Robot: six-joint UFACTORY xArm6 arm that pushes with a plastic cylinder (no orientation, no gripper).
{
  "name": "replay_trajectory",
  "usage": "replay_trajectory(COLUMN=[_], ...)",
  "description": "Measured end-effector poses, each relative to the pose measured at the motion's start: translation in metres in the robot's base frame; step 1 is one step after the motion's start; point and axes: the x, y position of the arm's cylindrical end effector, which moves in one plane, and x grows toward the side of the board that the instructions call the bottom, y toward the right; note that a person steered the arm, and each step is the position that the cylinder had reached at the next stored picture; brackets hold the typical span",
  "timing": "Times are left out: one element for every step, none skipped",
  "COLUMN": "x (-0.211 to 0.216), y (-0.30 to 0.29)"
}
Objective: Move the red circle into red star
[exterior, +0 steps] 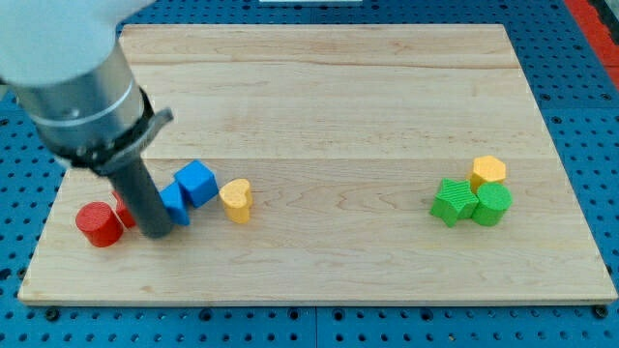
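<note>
Tip [155, 232] beside red circle [99, 224], red star [123, 205] seemingly behind

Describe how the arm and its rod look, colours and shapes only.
The arm is a wide, light grey cylinder, blurred at the view's top left, ending in a darker grey band with a small black bracket. From it runs a straight, dark grey rod to my tip. No cables or markings show.

One raised camera looks steeply down, taking in the whole wooden board [329, 97]
</note>
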Motion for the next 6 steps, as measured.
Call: replay_trajectory(x=[-0.046,0.003,0.09,0.067,0.008,0.005], y=[0.0,0.0,0.0,-0.069,-0.104,-0.088])
